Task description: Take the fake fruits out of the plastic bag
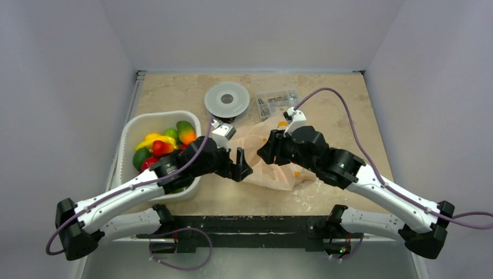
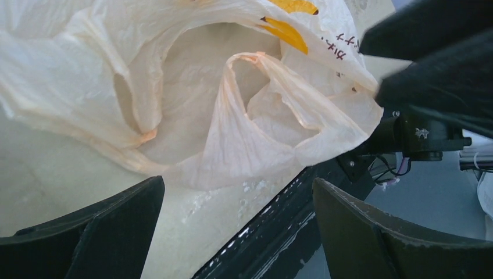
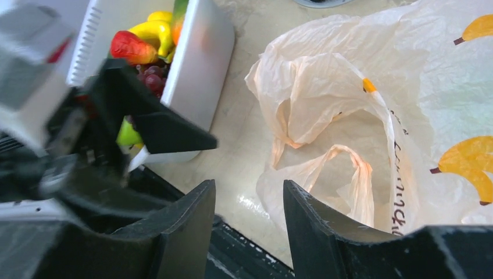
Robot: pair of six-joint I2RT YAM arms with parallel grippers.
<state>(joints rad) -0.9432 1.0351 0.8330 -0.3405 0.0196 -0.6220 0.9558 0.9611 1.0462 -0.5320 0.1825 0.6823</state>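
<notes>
Apparently we are near the end: the fruits [image 1: 160, 145] sit in the white tub [image 1: 157, 115] at nine o'clock of the bag [image 1: 273, 174], which lies limp on the table [image 1: 174, 93]. Our left fingers [image 2: 99, 232] and right fingers [image 3: 337, 232] hover open and empty over it; next we should check inside the bag.

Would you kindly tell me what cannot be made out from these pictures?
- Inside of the bag: its own folds hide it in every view, so whether anything remains is unclear.
- Near half of the tub: top view, covered by the left arm.
- Contents of the clear box: top view, too small.
- Writing on the bag: both wrist views, creased and too small.
</notes>
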